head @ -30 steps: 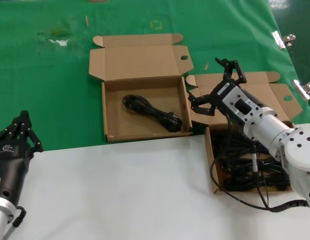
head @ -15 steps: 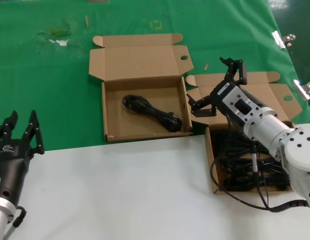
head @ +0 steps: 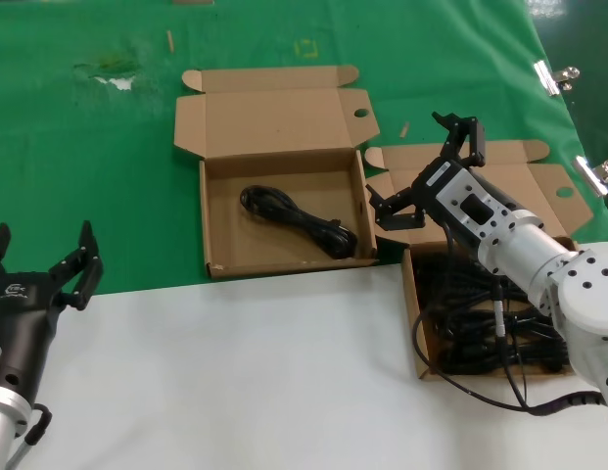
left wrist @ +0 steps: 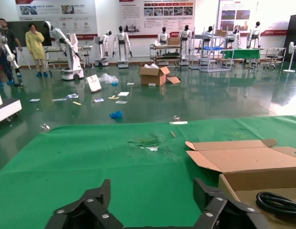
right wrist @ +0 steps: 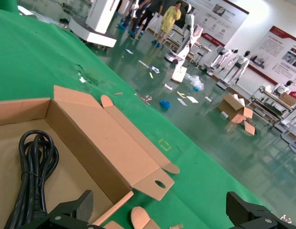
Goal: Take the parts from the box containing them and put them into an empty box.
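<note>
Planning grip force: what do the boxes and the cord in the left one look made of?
Both the left box and right box look like matte brown corrugated cardboard, with creased flaps. The cord looks like black rubbery plastic, slightly glossy, though the exact material is unclear.

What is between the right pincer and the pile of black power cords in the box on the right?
Nothing visible blocks it. The open right pincer hangs above the far left corner of the right brown cardboard box; the black coiled power cords lie nearer, partly hidden under its own arm.
</note>
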